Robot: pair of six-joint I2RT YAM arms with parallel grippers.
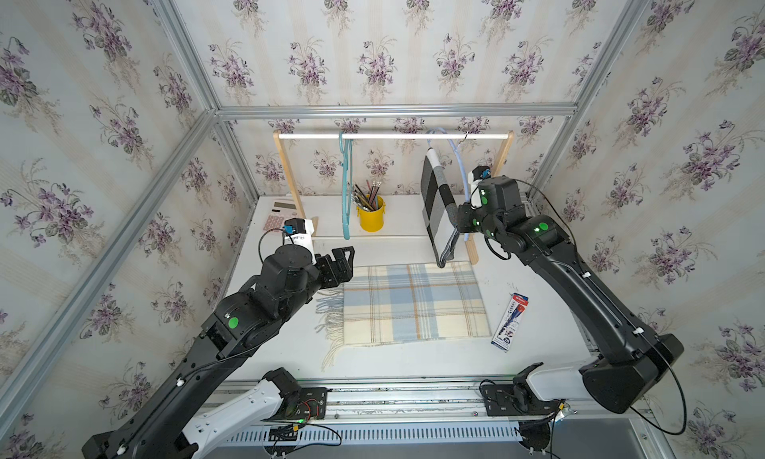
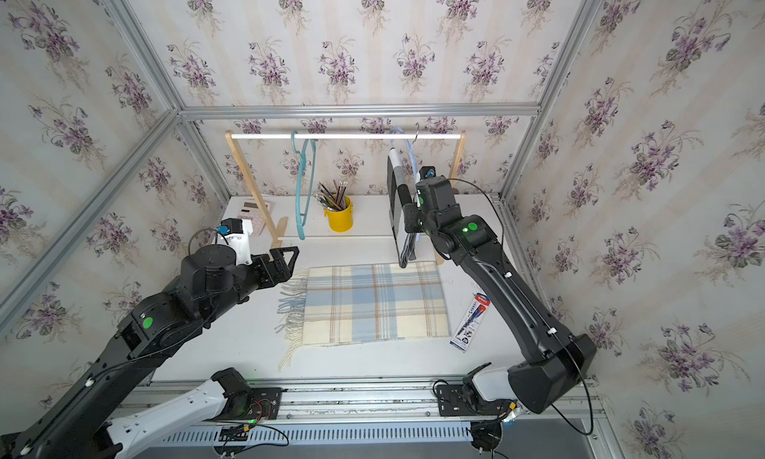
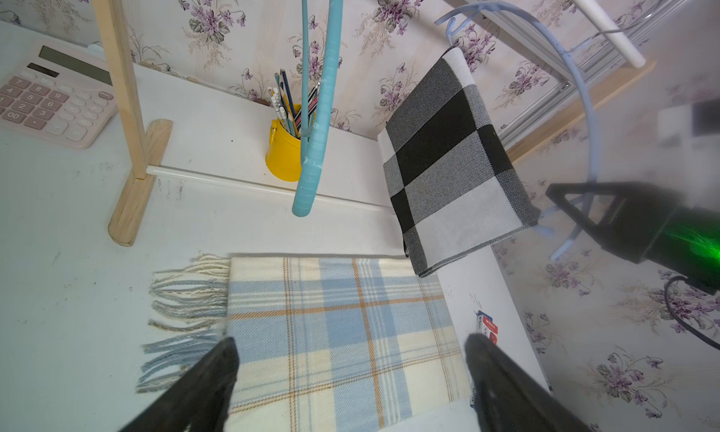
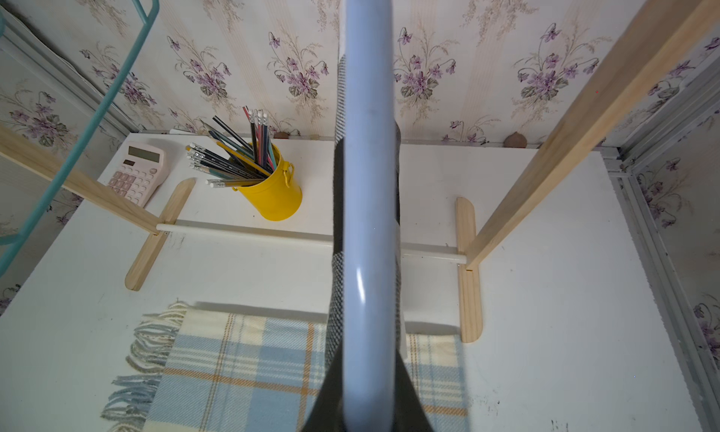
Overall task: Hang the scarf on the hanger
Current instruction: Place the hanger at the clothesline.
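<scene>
In both top views, a wooden rack with a white rail (image 1: pixel 393 136) is standing at the back of the white table (image 1: pixel 414 366), just above the middle of the frame. A pale blue hanger (image 1: pixel 459 159) is hooking over the rail toward its right end. A black, grey and white checked scarf (image 1: pixel 439 212) is draping over this hanger, folded, and its lower edge is hanging just above the table.

The right claw (image 1: pixel 463 223), right of centre, is clamping the pale blue hanger's lower part. In the right wrist view, the hanger (image 4: pixel 368 177) is running straight between the nearly closed fingers of that claw (image 4: pixel 370 406).

A blue and cream plaid scarf (image 1: pixel 414 303) is lying flat and folded on the table in the centre of the frame, with its fringe pointing left. The left claw (image 1: pixel 345 266) is hovering at the scarf's upper left corner with its fingers spread wide and gripping nothing. In the left wrist view the plaid cloth is showing between the two fingertips (image 3: pixel 228 344).

An empty teal hanger (image 1: pixel 347 188) is dangling from the rail's left part. A yellow pot of pencils (image 1: pixel 371 219) is standing just right of it, behind the rack's bottom bar. A pink calculator (image 3: pixel 50 95) is lying at the back left of the table. A pen packet (image 1: pixel 510 322) is lying right of the plaid scarf.
</scene>
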